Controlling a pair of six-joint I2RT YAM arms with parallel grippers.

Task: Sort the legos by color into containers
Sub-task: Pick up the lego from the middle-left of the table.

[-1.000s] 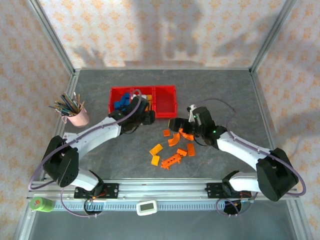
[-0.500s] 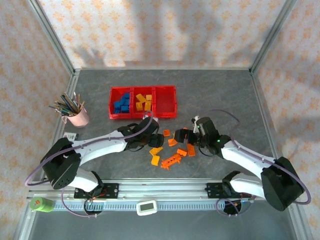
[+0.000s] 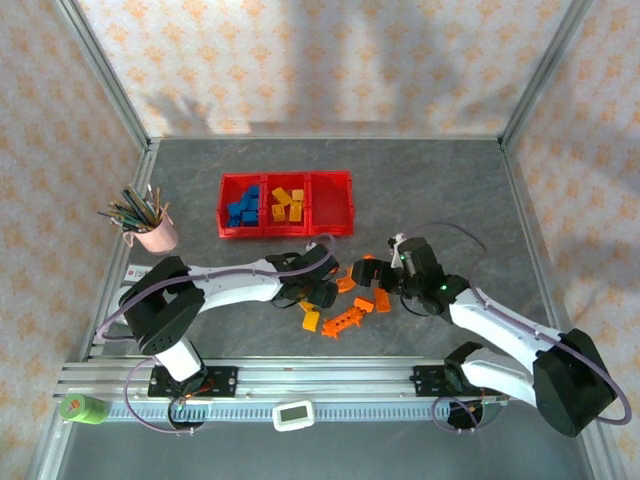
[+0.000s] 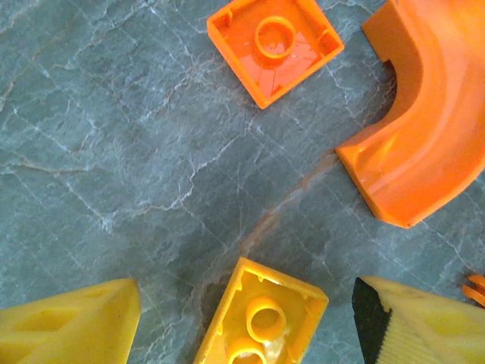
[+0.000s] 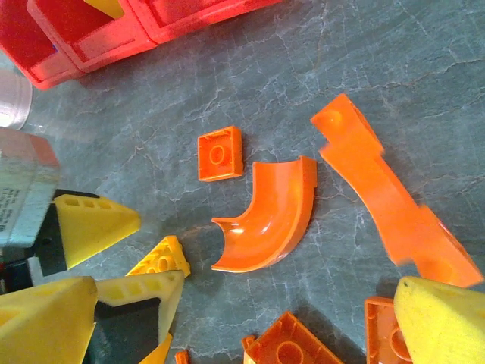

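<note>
Left gripper [image 4: 246, 303] open, jaws straddling yellow brick [image 4: 261, 322] at 6 o'clock, gaps both sides, brick cut off by frame. Right gripper [image 5: 242, 326] wide open, empty, over orange bricks [image 5: 265, 220]. Red tray [image 3: 333, 208] at 11 o'clock of them.

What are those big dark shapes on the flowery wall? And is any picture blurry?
Top view: those are soft shadows on the back wall, cast by the arms and other things in view. Left wrist view: sharp, with a dark shadow beside the yellow brick. Right wrist view: the curved orange piece shows shiny highlights, and the near fingertip looks slightly fuzzy.
</note>
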